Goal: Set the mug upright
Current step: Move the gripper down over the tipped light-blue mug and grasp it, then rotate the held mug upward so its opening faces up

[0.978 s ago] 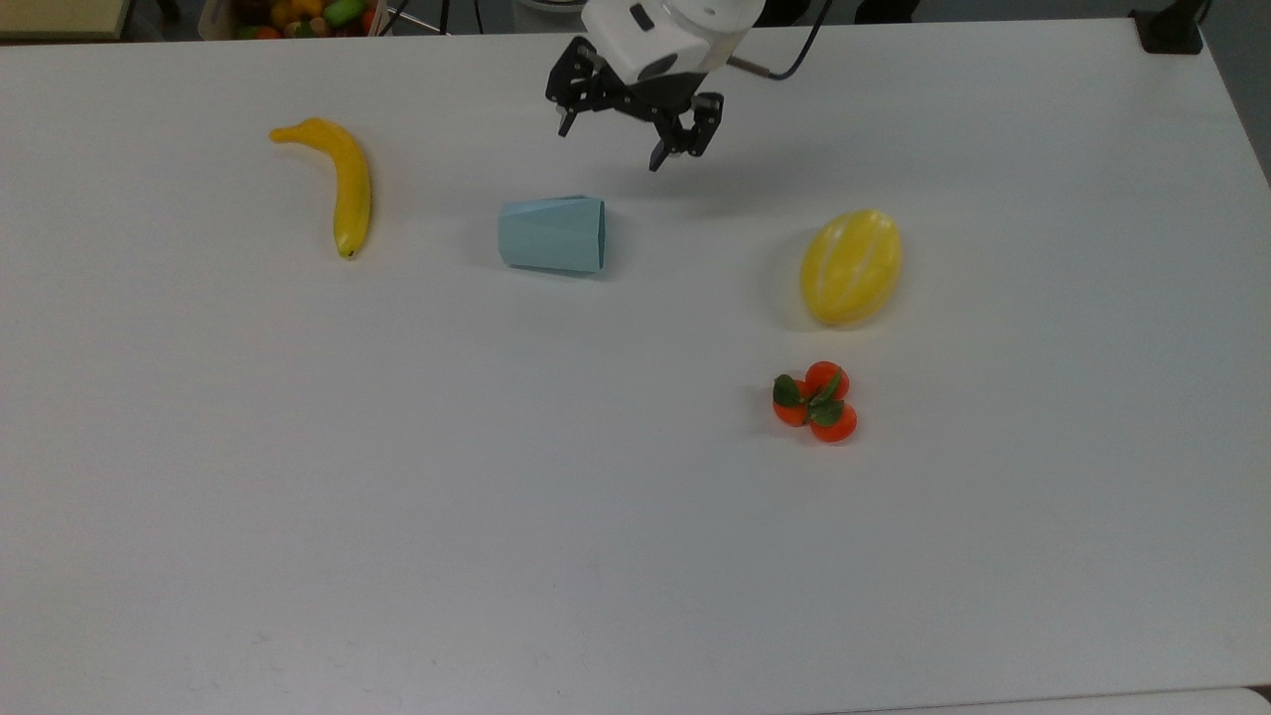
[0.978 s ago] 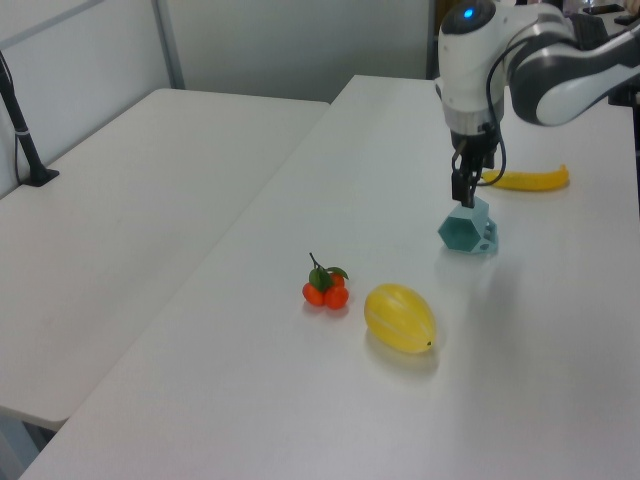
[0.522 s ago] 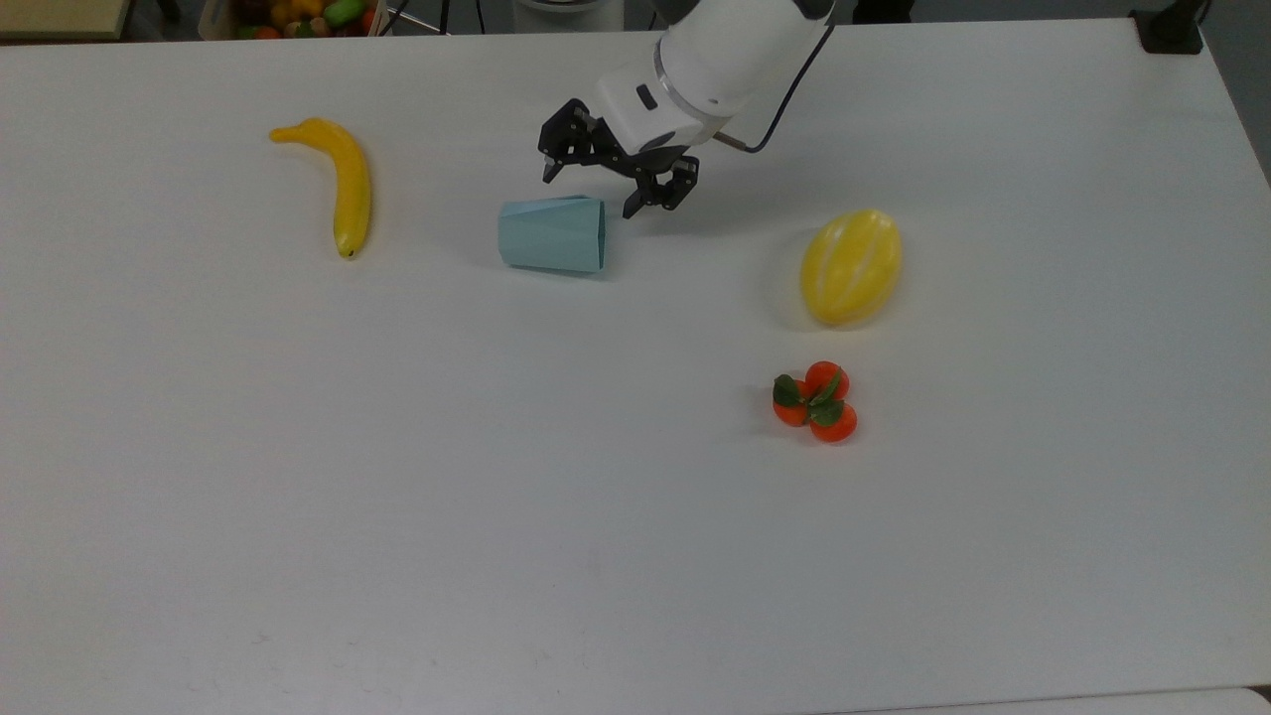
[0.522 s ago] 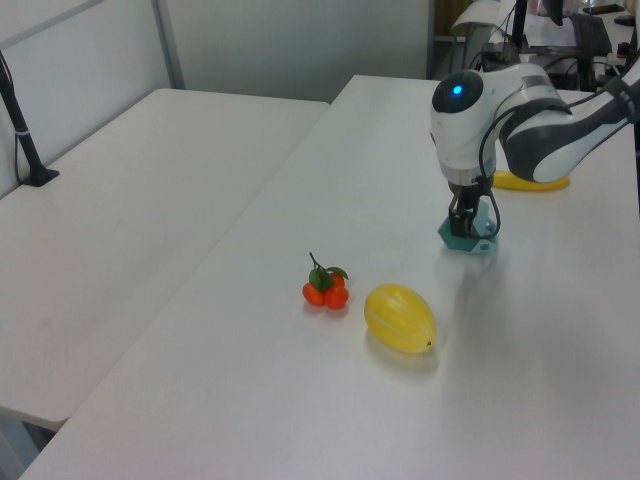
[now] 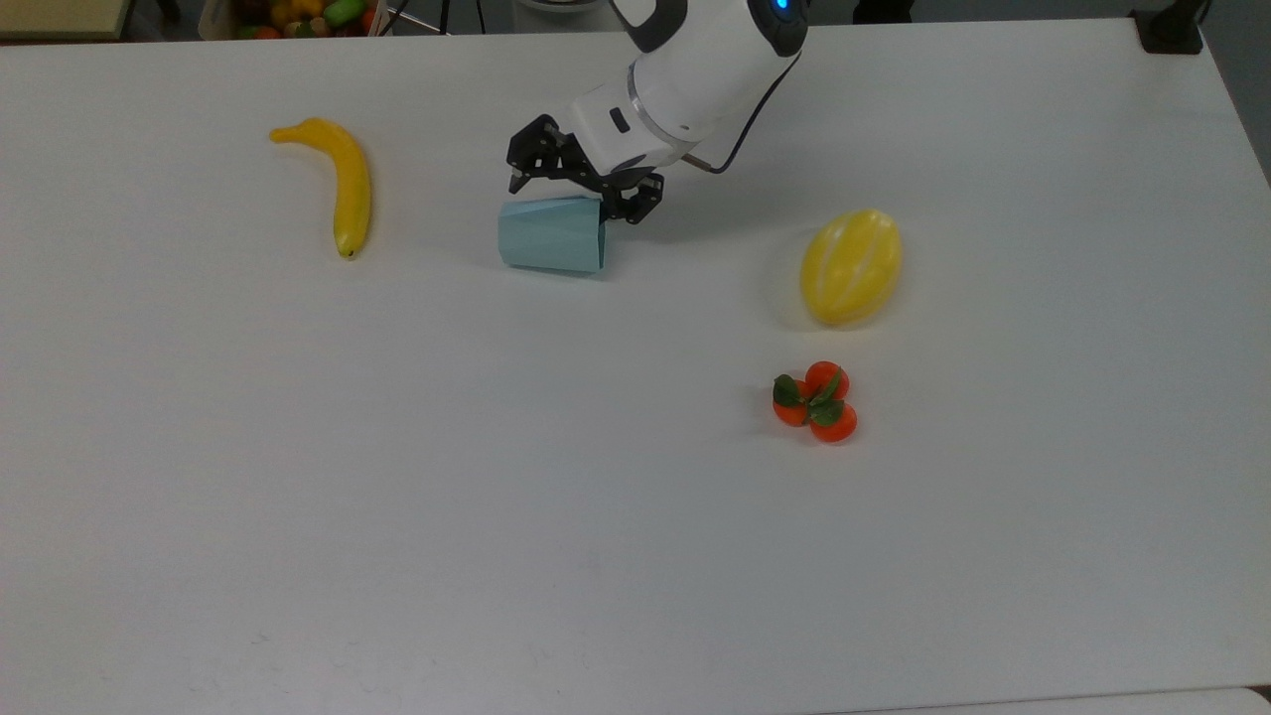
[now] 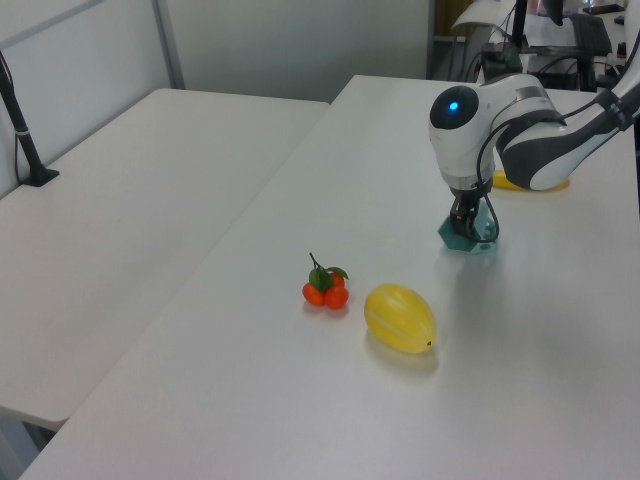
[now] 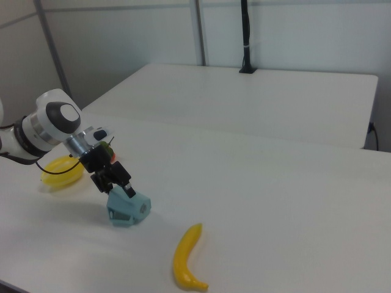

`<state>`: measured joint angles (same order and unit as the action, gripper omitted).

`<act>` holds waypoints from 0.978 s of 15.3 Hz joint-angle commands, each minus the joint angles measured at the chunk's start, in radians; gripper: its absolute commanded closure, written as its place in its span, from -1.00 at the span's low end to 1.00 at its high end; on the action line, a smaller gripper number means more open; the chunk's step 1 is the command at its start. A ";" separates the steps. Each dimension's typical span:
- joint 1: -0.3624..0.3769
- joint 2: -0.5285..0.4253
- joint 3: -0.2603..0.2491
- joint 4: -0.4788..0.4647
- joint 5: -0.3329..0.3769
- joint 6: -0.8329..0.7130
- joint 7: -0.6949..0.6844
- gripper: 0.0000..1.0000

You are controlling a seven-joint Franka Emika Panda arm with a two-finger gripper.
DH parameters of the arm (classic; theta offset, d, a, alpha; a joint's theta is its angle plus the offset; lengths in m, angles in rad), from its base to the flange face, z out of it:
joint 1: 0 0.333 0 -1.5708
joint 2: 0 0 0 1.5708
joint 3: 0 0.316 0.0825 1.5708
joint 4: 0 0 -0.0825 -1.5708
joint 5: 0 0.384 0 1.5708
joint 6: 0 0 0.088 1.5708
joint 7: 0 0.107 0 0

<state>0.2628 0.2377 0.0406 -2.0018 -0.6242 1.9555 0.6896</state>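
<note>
The black two-finger pincer (image 5: pixel 574 199) is spread open and sits right down at the mug, one fingertip off the far side of the body, the other by the wide hexagonal rim at the top view's right. Not clamped on anything as far as I can see. It hangs off the arm's chunky glossy white wrist (image 5: pixel 685 74).

The pale blue-green faceted mug (image 5: pixel 552 234) lies on its side on the table, tapering toward the top view's left. In the right view its small looped tab handle sticks out near the table (image 7: pixel 137 209).

Everything else is well apart from it: a smooth yellow banana (image 5: pixel 343 182) off to the top view's left, a ribbed oval yellow melon (image 5: pixel 850 266) to the right, and a little cluster of orange-red fruits with green leaves (image 5: pixel 816 401) below the melon.

Plain matte white table (image 5: pixel 496 497). A second white table (image 6: pixel 130 200) stands alongside, with grey partition walls behind.
</note>
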 commanded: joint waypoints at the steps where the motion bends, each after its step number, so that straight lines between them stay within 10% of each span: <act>1: -0.010 -0.015 -0.005 -0.047 -0.045 0.016 0.014 -0.97; 7: -0.011 -0.012 -0.005 -0.048 -0.060 0.016 -0.004 1.00; 15: -0.042 -0.066 -0.011 -0.009 0.079 0.013 -0.117 1.00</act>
<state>0.2329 0.2131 0.0380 -2.0196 -0.6636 1.9514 0.6833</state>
